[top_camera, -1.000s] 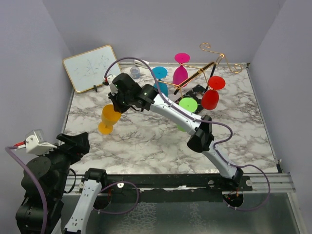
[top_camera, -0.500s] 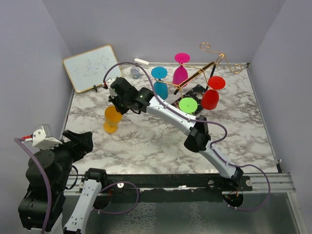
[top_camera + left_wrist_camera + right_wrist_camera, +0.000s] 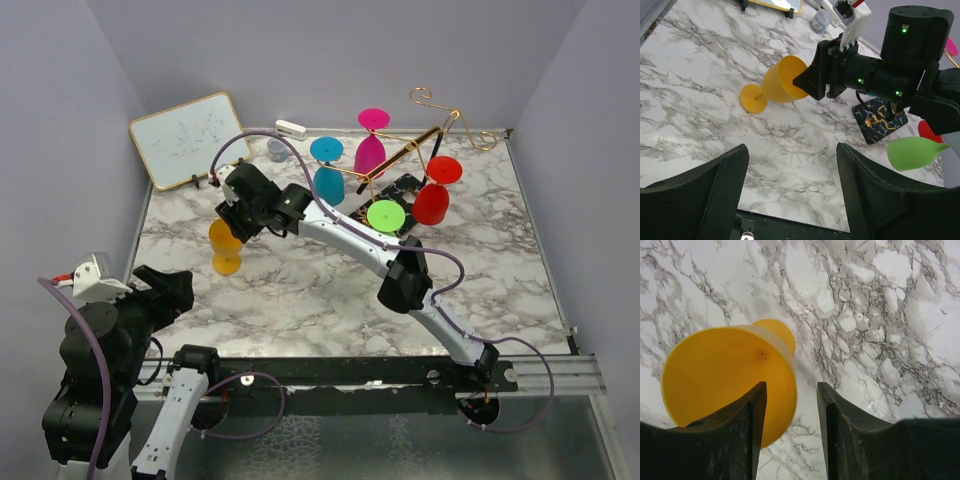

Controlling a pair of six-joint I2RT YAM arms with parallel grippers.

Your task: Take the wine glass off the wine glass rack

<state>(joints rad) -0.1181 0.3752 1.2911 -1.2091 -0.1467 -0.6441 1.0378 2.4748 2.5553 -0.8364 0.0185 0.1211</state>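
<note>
The orange wine glass [image 3: 774, 84] is off the wine glass rack [image 3: 415, 143] and sits well to the rack's left, low over the bench [image 3: 300, 285]. It is tilted, foot down and bowl leaning up toward the right pincer [image 3: 791, 390]. That pincer's fingers stand apart, with the rim wall loose in the gap between them and one finger over the bowl's mouth, so nothing clamps the glass. Whether the foot rests flat on the bench cannot be told. The main risk is a topple: an unsupported, leaning glass could fall and roll further from the rack, and a finger lifting out could catch the rim and drag it over. The left pincer [image 3: 790, 160], nearer than the rack and further left, is wide apart and empty.
</note>
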